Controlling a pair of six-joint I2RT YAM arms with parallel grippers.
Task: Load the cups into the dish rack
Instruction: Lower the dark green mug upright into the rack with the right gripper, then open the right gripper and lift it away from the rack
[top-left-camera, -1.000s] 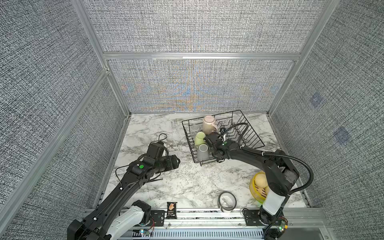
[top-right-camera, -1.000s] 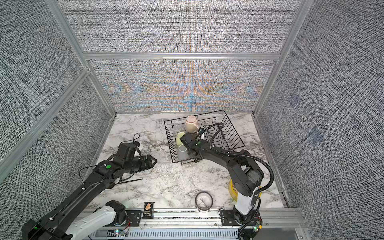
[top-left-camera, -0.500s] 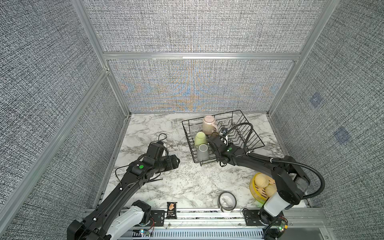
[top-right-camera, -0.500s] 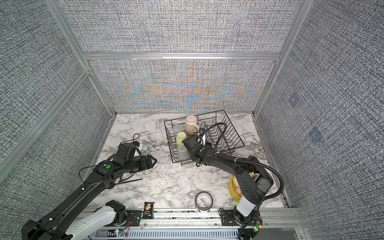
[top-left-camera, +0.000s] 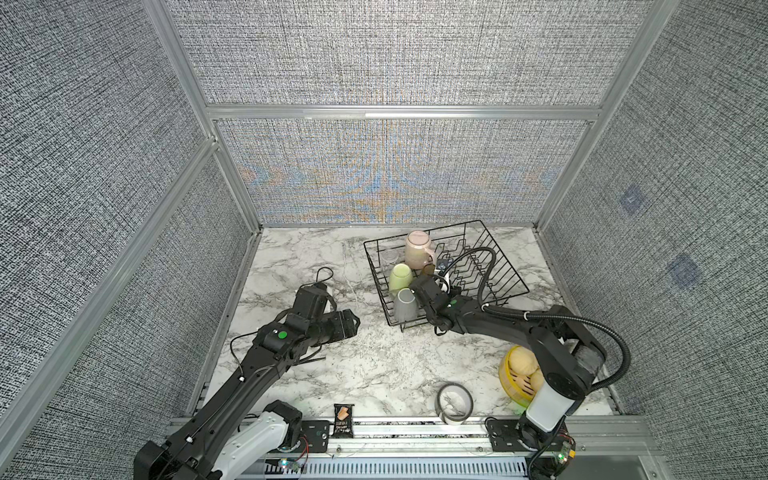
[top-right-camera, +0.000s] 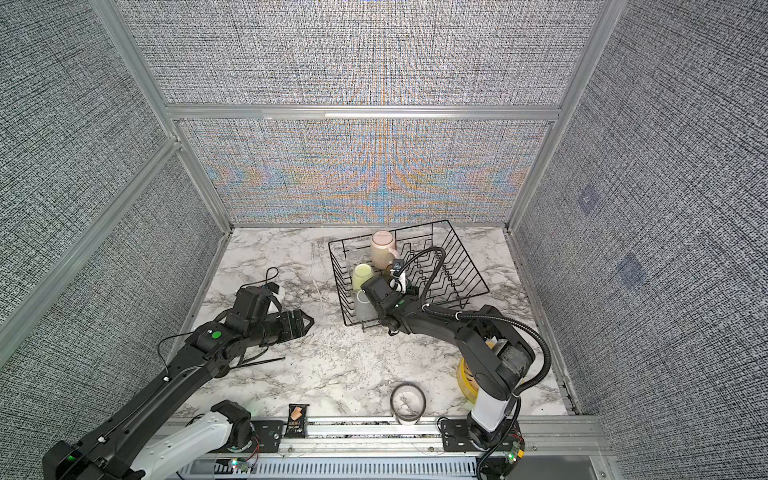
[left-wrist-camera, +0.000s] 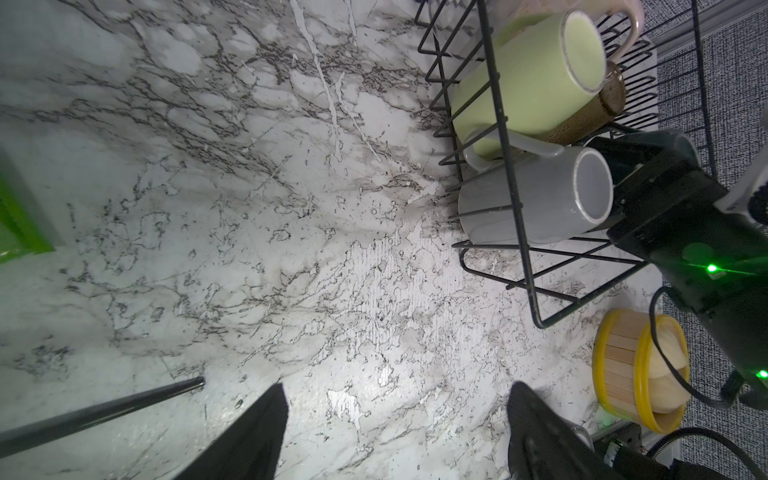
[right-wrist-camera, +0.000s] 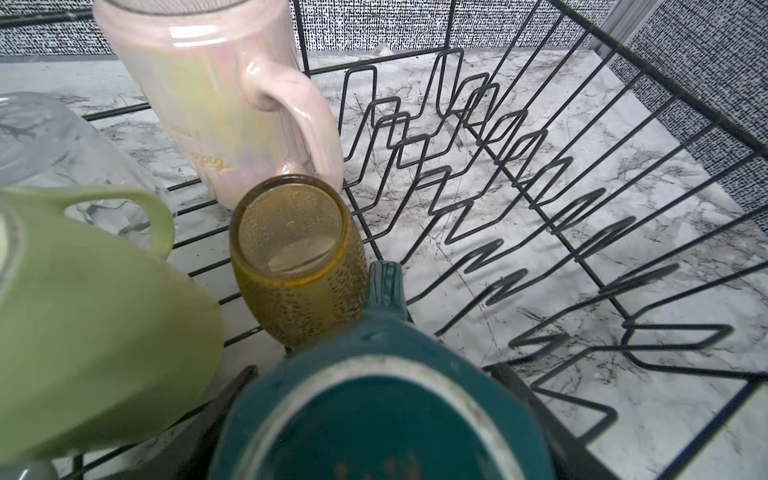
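Observation:
The black wire dish rack (top-left-camera: 505, 257) (top-right-camera: 469, 257) stands at the back right. Inside it sit the pink mug (top-left-camera: 417, 253) (right-wrist-camera: 216, 95), the clear glass (top-left-camera: 390, 254) (right-wrist-camera: 41, 141), the pale green mug (top-left-camera: 400, 276) (left-wrist-camera: 528, 79), the grey mug (top-left-camera: 404, 305) (left-wrist-camera: 532, 199) and the amber tumbler (right-wrist-camera: 291, 257). My right gripper (top-left-camera: 426, 291) (right-wrist-camera: 376, 372) reaches into the rack. Its fingers flank the upturned dark teal mug (right-wrist-camera: 374, 415), and whether they press on it is unclear. My left gripper (top-left-camera: 353, 322) (left-wrist-camera: 397, 386) hangs open and empty over the marble, left of the rack.
A yellow basket of buns (top-left-camera: 519, 374) (left-wrist-camera: 623, 365) stands at the front right under my right arm. A grey tape ring (top-left-camera: 454, 401) and a small snack packet (top-left-camera: 343, 419) lie near the front edge. A thin black rod (left-wrist-camera: 104, 407) lies by my left arm.
My right arm's elbow has swung a little to the right and back, while its gripper stays in the rack. The left arm has not moved.

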